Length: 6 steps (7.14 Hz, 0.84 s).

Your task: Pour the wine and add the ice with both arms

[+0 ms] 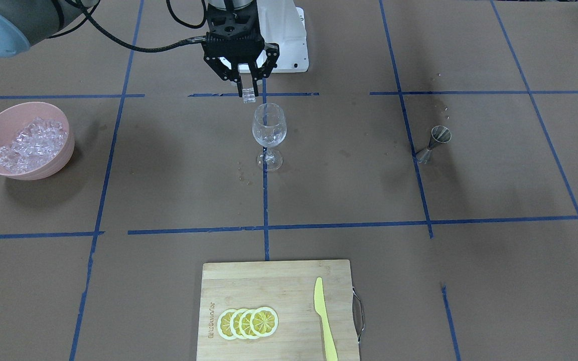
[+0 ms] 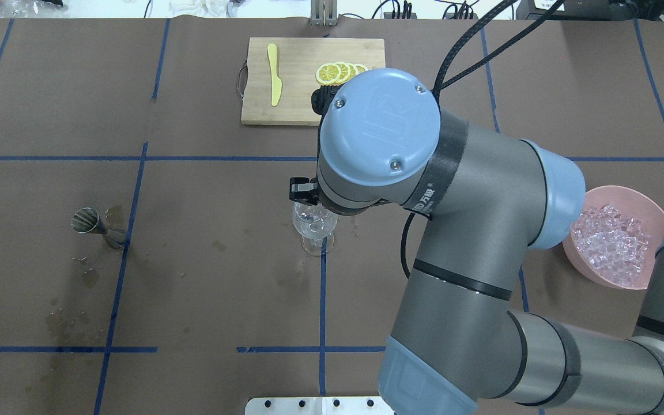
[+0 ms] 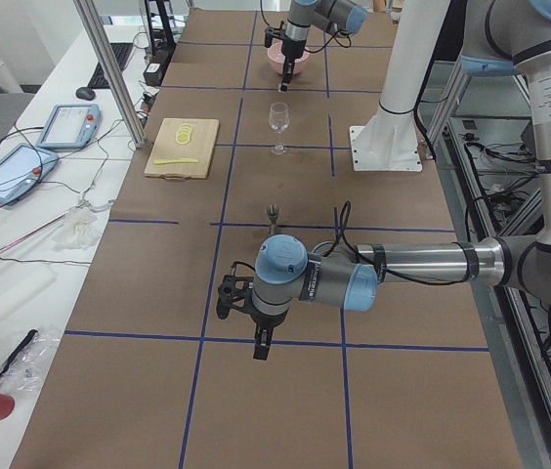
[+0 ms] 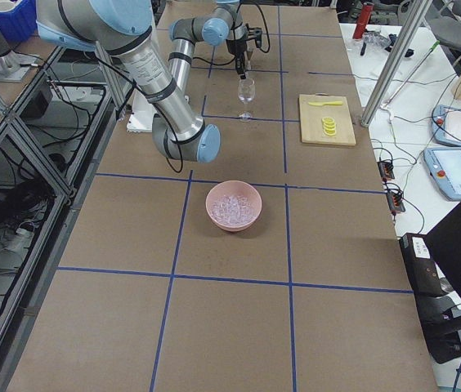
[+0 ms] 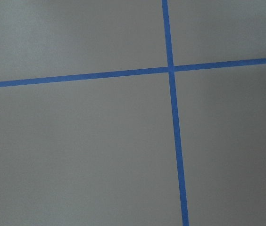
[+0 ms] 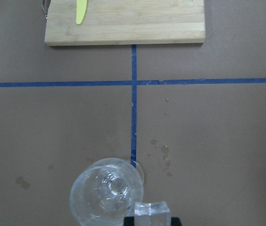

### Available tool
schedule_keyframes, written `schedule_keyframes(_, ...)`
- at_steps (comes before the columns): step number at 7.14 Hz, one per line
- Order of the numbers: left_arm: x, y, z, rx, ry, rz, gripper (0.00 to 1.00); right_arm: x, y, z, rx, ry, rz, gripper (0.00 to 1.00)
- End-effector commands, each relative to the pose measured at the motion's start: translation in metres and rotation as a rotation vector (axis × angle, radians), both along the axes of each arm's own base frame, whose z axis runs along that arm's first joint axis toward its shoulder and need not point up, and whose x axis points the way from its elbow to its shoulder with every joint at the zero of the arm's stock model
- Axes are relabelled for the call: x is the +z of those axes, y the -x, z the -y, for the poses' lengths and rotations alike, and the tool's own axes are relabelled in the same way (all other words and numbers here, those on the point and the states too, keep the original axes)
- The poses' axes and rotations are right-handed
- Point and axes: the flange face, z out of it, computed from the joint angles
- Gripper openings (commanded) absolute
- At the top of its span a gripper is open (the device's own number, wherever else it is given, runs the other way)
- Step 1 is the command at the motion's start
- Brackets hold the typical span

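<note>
My right gripper (image 1: pixel 248 82) is shut on one clear chunk of ice (image 1: pixel 249 94) and holds it just above the rim of the upright wine glass (image 1: pixel 269 128) at the table's middle. In the right wrist view the chunk (image 6: pixel 153 212) hangs over the edge of the glass's bowl (image 6: pixel 107 195). A pink bowl (image 1: pixel 63 150) full of ice (image 1: pixel 30 143) stands on the robot's right side. My left gripper (image 3: pixel 261 342) shows only in the exterior left view, low over bare table beyond the jigger; I cannot tell whether it is open or shut.
A metal jigger (image 1: pixel 437 143) stands on the robot's left side, with wet spots around it. A wooden cutting board (image 1: pixel 279 281) with lemon slices (image 1: pixel 248 322) and a yellow knife (image 1: pixel 324 318) lies at the far edge. A white pedestal base (image 1: pixel 289 45) stands behind the glass.
</note>
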Motion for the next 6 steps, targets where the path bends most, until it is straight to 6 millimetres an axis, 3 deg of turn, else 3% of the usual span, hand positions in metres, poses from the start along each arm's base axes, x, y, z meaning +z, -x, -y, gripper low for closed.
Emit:
schedule_keyframes(1,0.001,0.000,-0.001,0.000,0.002,0.000,1.00,-0.004,0.022,-0.001,-0.008,0.001,-0.003,0.00)
schedule_keyframes(3,0.002,0.000,-0.001,0.000,0.005,0.000,1.00,0.004,0.037,0.005,-0.013,0.004,-0.015,0.06)
schedule_keyframes(4,0.003,0.000,-0.002,0.000,0.007,0.000,1.00,0.004,0.038,0.003,-0.015,0.005,-0.014,0.29)
schedule_keyframes(5,0.003,0.000,-0.002,0.000,0.007,0.000,1.00,0.002,0.039,0.002,-0.016,0.003,-0.010,0.99)
schedule_keyframes(6,0.003,0.000,-0.002,0.000,0.007,0.000,1.00,0.002,0.039,0.002,-0.021,0.004,-0.009,1.00)
